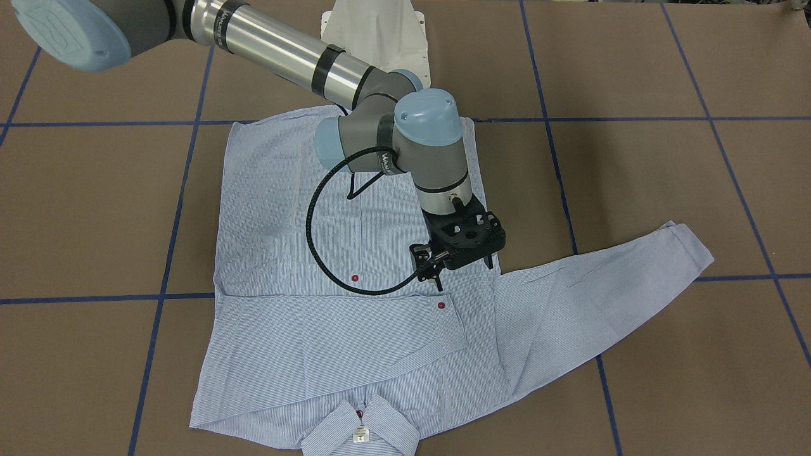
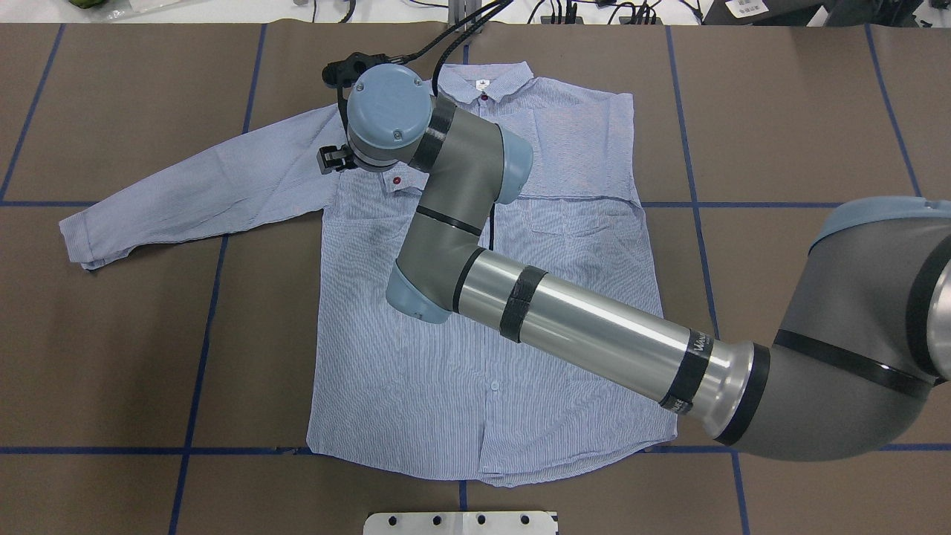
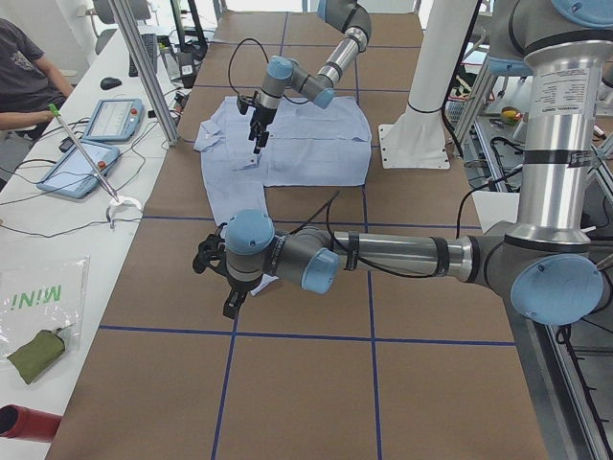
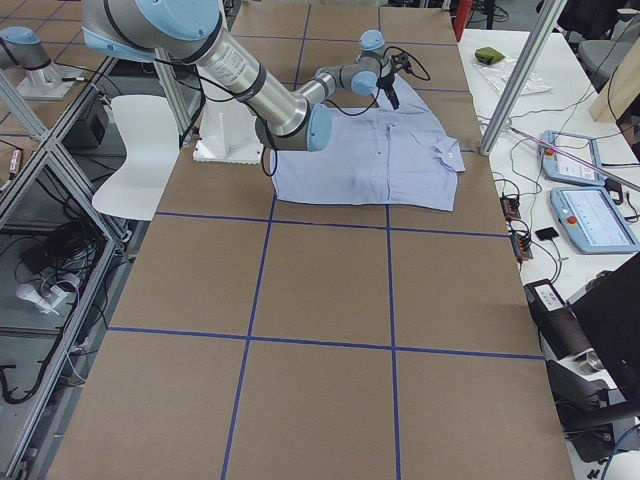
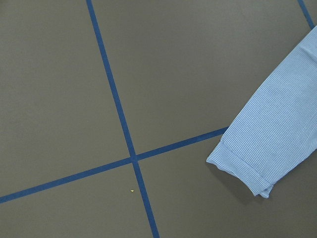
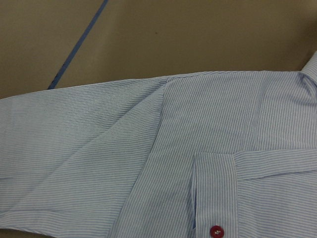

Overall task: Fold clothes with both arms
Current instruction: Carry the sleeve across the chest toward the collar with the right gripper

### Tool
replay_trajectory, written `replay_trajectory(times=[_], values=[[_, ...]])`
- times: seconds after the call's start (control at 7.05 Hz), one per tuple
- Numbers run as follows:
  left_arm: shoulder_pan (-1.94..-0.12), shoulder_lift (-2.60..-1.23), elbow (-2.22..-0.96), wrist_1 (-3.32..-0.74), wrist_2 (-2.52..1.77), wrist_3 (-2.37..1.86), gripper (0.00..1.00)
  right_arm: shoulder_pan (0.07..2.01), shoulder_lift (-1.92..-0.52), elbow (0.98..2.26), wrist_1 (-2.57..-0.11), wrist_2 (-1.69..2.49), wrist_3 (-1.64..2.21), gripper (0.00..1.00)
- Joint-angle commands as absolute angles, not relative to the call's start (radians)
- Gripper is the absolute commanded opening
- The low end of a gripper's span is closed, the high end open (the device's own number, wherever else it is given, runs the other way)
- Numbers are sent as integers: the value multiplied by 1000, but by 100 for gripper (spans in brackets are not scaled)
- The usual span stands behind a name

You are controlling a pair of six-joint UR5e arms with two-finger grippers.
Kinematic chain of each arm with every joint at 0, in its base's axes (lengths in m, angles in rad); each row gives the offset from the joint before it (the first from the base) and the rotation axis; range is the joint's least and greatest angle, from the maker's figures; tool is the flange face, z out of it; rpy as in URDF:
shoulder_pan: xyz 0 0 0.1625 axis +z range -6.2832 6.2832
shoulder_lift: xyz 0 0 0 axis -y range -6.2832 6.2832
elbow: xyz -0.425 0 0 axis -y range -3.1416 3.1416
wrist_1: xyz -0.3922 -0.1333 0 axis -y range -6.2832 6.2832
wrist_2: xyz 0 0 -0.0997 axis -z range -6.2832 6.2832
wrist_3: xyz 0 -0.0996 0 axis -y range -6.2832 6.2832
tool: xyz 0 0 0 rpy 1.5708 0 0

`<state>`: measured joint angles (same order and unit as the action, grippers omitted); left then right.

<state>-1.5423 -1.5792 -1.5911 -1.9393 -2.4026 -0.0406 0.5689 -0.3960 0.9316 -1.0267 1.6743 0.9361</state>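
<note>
We look on a brown paper-covered table (image 2: 111, 334) crossed by blue tape lines (image 2: 111, 450). Beside it stands a white side bench (image 3: 57, 240) with tablets (image 3: 110, 120) and a seated person (image 3: 24, 67).

The light blue striped button-up shirt (image 2: 475, 386) lies flat, front up, mid-table. One sleeve (image 2: 200, 186) stretches toward the robot's left and the other is folded across the chest.

The left pincer (image 3: 230, 305) hovers near the outstretched cuff (image 5: 247, 168); we cannot tell its state. The right arm (image 2: 594, 334) reaches across the shirt. The right pincer (image 1: 462, 272) hangs above the shoulder, fingers apart, gripping nothing.

A black band (image 1: 386, 161) on the arm begins "WAN"; a clear bag (image 3: 34, 297) reads "MINI".
</note>
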Motion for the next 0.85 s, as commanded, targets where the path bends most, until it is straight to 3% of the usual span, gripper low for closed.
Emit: replay_trajectory(times=[0.0,0.43,0.71], values=[[-1481,-1582,-1544,-2115,-2396,-251,100,604,-452,1031,-1169,1689,942,100],[-1389,-1562,-1520,-2331,-2393,-565,100,766,-593,1205,-1284,1941,904,100],[-1298,-1517,-1519,-2483,-2308,-833,100,862,-656,1361,-1529,2012,753,100]])
